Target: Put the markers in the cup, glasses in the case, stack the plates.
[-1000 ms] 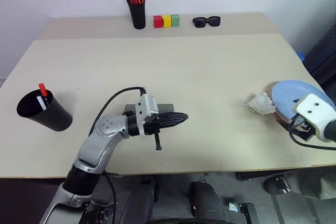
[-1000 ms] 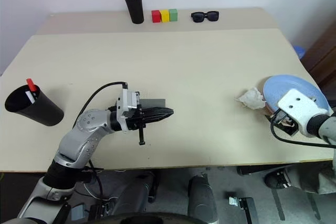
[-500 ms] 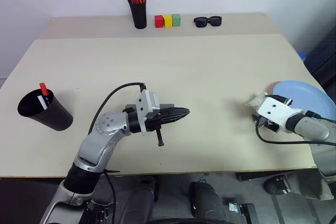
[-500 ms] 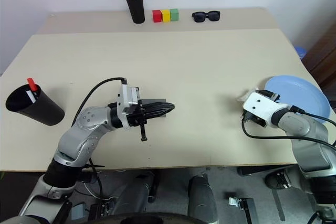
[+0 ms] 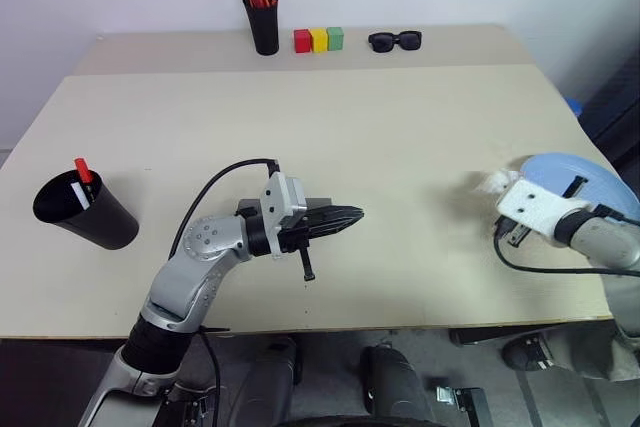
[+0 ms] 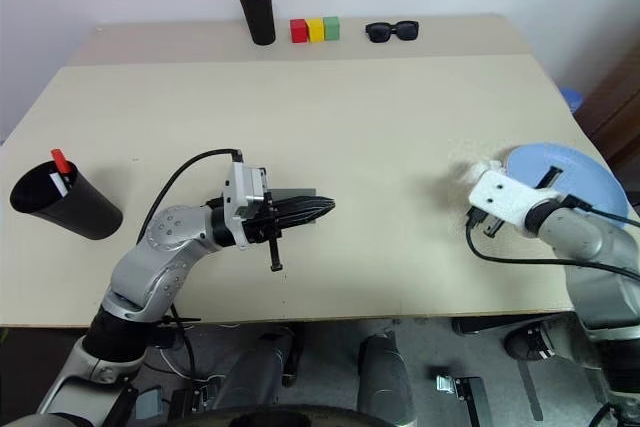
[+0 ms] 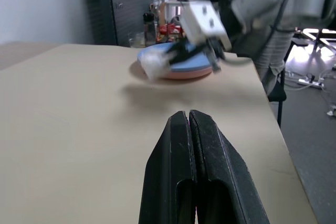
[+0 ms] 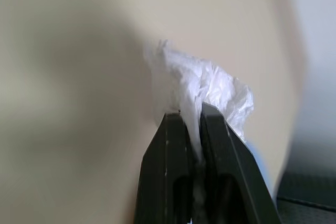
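Note:
My right gripper (image 8: 190, 116) is shut on a crumpled white tissue (image 8: 210, 85), held just above the table (image 5: 400, 127) beside the plates. The light blue plate (image 5: 600, 169) lies on top of the salmon pink plate (image 7: 181, 75) at the right edge. My left gripper (image 5: 358, 215) is shut and empty, pointing right, level over the table's front middle. The grey case (image 5: 318, 204) lies right behind it. At the far left stands the wide black cup (image 5: 85, 217) with the red marker (image 5: 82, 169) and the white marker (image 5: 79, 193) in it. The glasses are in view.
Along the back edge stand a tall black pen holder (image 5: 263, 25) with orange-capped pens, three coloured blocks (image 5: 318, 40) and black sunglasses (image 5: 394, 41). A short black strap (image 5: 306, 265) dangles under my left wrist.
My right gripper came from over the plates to the tissue, shut on it and lifted it slightly. The left arm kept still.

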You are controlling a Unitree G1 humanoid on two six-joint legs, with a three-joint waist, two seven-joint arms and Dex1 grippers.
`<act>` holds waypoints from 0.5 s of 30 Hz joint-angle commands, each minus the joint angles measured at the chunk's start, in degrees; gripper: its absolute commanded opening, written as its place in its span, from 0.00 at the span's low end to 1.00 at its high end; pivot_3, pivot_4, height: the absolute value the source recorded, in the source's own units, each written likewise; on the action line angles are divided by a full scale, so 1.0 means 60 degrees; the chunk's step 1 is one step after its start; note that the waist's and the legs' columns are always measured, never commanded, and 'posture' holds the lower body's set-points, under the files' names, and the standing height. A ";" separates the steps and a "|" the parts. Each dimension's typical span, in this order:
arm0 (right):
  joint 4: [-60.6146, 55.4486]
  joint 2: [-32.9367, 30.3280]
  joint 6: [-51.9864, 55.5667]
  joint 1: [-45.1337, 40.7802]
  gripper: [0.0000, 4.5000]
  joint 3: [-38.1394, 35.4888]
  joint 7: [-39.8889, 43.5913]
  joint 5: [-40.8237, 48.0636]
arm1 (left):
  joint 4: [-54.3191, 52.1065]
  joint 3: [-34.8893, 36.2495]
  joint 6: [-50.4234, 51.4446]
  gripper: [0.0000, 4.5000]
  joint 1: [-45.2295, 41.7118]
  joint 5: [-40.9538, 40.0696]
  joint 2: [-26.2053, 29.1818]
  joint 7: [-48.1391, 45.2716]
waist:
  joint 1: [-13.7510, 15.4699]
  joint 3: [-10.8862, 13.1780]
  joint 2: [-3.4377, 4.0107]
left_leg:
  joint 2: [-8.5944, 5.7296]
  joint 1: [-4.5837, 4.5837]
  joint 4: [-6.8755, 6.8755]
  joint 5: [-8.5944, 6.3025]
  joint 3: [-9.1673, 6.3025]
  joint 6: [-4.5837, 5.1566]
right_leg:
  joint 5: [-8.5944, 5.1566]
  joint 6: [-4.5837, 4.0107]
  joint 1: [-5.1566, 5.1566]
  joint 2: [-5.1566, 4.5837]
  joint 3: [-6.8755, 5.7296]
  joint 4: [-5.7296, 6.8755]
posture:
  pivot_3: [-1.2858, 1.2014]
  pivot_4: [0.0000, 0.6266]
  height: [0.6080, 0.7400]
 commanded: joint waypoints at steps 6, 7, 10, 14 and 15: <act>0.0734 -0.0206 0.0534 0.0864 0.08 -0.1626 -0.0232 0.0073 | 0.0149 -0.0016 -0.0148 0.00 -0.0311 -0.0151 -0.0213 -0.0280 | -0.0065 -0.0003 -0.0003 | -0.0003 0.0010 0.0002 0.0000 0.0006 0.0001 | -0.0001 -0.0001 0.0011 0.0000 -0.0002 -0.0001 | 0.52 0.24 1.00; 0.0888 -0.0213 0.0412 0.0904 0.16 -0.1564 -0.0232 0.0070 | 0.0172 -0.0002 -0.0156 0.00 -0.0326 -0.0140 -0.0221 -0.0300 | -0.0079 -0.0005 0.0004 | -0.0002 0.0011 0.0002 -0.0001 0.0009 0.0001 | -0.0001 -0.0001 0.0010 0.0000 -0.0001 0.0000 | 0.52 0.24 1.00; 0.1182 -0.0223 0.0318 0.0839 0.43 -0.1519 -0.0248 0.0185 | 0.0253 0.0093 -0.0186 0.00 -0.0382 -0.0058 -0.0201 -0.0258 | -0.0086 -0.0007 0.0011 | 0.0000 0.0012 0.0000 0.0000 0.0010 0.0001 | -0.0001 -0.0002 0.0007 0.0000 -0.0001 0.0001 | 0.52 0.24 1.00; 0.1141 -0.0389 0.0144 0.0604 0.77 -0.1262 0.0182 0.0468 | 0.0200 0.0453 -0.0227 0.00 -0.0194 0.0099 -0.0003 0.0093 | -0.0083 -0.0007 0.0011 | 0.0001 0.0011 0.0001 0.0000 0.0009 0.0001 | -0.0001 -0.0001 0.0008 0.0000 0.0000 0.0001 | 0.52 0.24 1.00; 0.1196 -0.0438 0.0076 0.0565 0.77 -0.1207 0.0302 0.0540 | 0.0175 0.0521 -0.0239 0.00 -0.0139 0.0137 0.0038 0.0205 | -0.0077 -0.0007 0.0011 | 0.0001 0.0012 0.0001 0.0000 0.0008 0.0001 | -0.0001 -0.0001 0.0008 0.0000 0.0000 0.0001 | 0.52 0.24 1.00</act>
